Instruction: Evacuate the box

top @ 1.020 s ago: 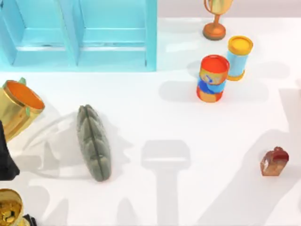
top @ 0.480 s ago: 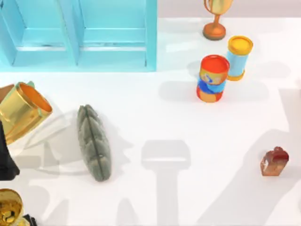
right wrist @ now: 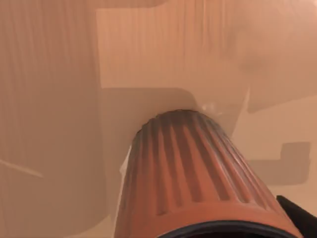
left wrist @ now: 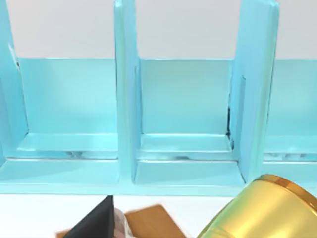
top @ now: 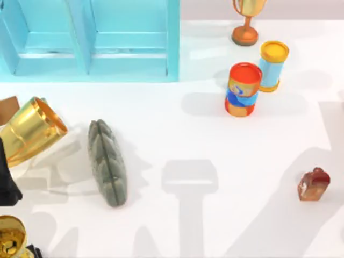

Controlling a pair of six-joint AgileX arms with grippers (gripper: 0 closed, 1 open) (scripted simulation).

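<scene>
step in hand: taking things out of the box (top: 7, 108). left arm (top: 5, 180) sits at the worktop's (top: 177, 140) left edge, w/ a gold cup (top: 33, 129) tipped on its side, mouth toward the grey cushion (top: 107, 162). the cup's shadow lies off to one side, so i judge it's up in the air, not resting. in the left wrist view the left gripper (left wrist: 163, 230) faces the blue cabinet (left wrist: 183, 114). one dark finger (left wrist: 96, 224) shows and the cup (left wrist: 262, 210) covers where the other would be. fingers look clenched on the cup, prob carrying it.

next move, as i read it: swing the cup over bare worktop, near the cushion but not on it, level it, lower, let go. risk: it's round and tilted, so it may roll if dropped early.

the box: far left, just off the cabinet's front. mostly cut off by the top view's edge, so just a brown cardboard-coloured flap shows. in the left wrist view the flap (left wrist: 151, 222) lies flat under the gripper. can't tell what's left inside.

right arm: its wrist view has a ribbed orange tube (right wrist: 198, 173) close up. can't tell if it's grasped.
</scene>
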